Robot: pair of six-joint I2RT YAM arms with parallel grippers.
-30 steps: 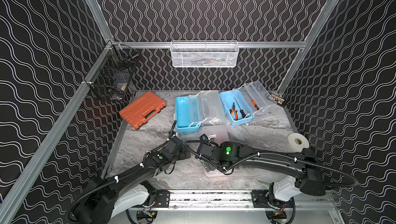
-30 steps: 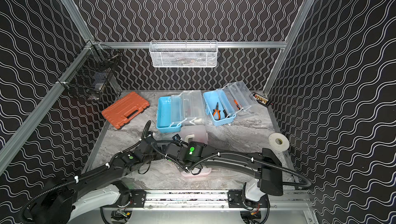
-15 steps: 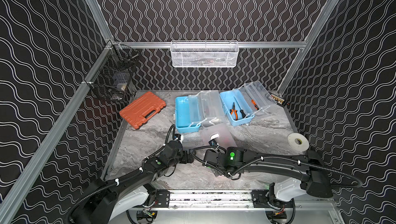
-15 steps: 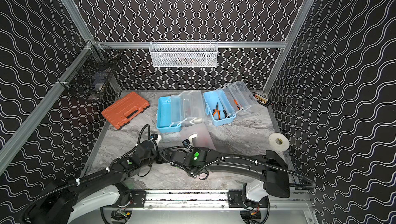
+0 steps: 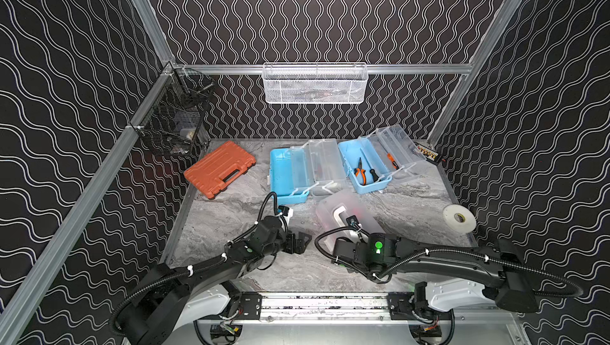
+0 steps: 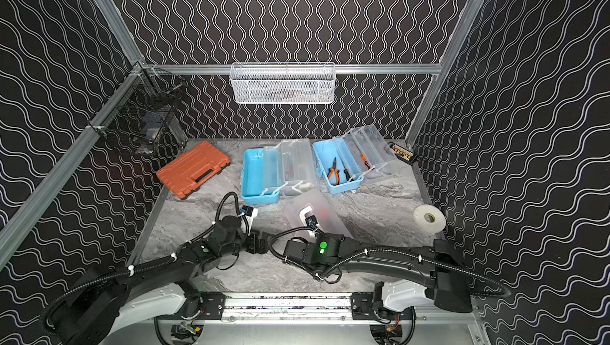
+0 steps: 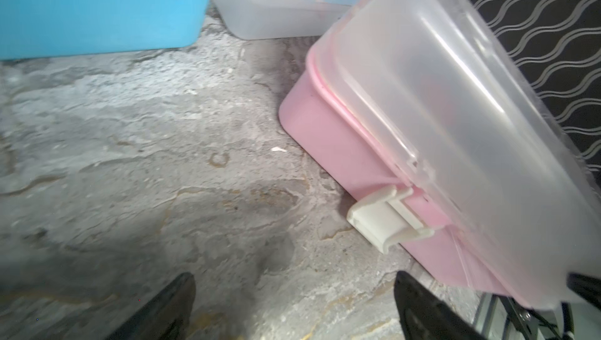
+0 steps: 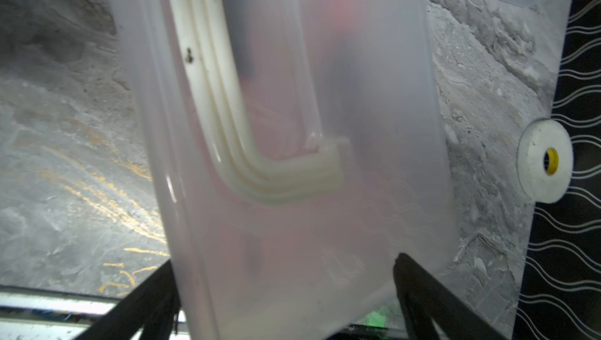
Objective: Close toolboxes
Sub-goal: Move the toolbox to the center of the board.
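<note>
Marbled grey bench: pink-based, clear-lidded plastic toolbox with its white latch seemingly unsnapped. The wide-open, empty left gripper and right gripper may shove it sliding.

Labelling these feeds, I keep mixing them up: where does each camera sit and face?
Top views: high at the front, looking down and back over the table; left arm and right arm show.
Left wrist: on the left arm, facing the side of the pink toolbox and its white latch; open jaws show.
Right wrist: on the right arm, over that toolbox's clear lid and white handle; open jaws show.
Shared: both wrist views see the pink toolbox.
</note>
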